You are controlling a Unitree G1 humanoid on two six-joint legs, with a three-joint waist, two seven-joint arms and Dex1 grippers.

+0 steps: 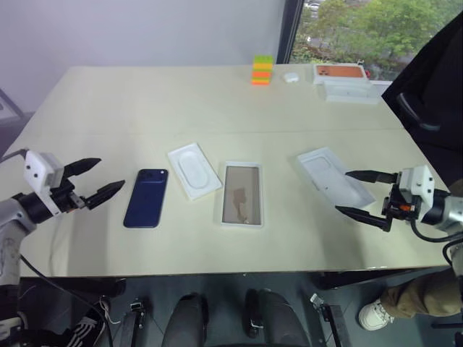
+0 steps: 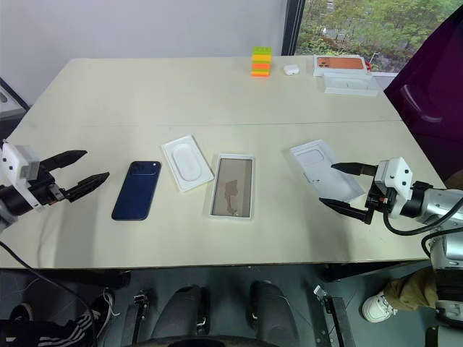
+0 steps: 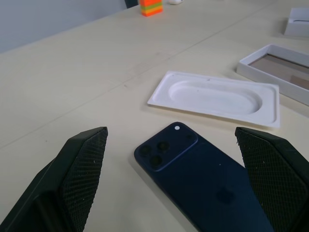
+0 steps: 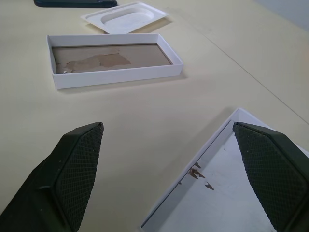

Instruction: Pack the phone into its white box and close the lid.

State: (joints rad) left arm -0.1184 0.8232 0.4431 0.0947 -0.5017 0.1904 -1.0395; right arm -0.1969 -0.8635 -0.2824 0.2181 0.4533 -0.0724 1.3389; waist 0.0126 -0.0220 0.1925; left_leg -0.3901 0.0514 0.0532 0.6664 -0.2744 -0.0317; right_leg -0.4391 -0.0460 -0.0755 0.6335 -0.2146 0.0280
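Your left gripper (image 1: 97,180) and right gripper (image 1: 359,192) both hang released, grasping nothing. The phone (image 1: 146,197) lies flat at nine o'clock of the white box (image 1: 241,194); the lid (image 1: 334,177) rests at two o'clock, inside up.

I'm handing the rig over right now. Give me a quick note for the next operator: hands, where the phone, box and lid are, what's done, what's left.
Left hand: open, empty, beside the phone.
Right hand: open, empty, at the near end of the lid.
Phone lies camera side up on the table, left of the white insert.
White box sits open and empty at centre; the lid lies inside-up to its right.
Done: nothing packed.
Left: put the phone in the box, then close the lid.
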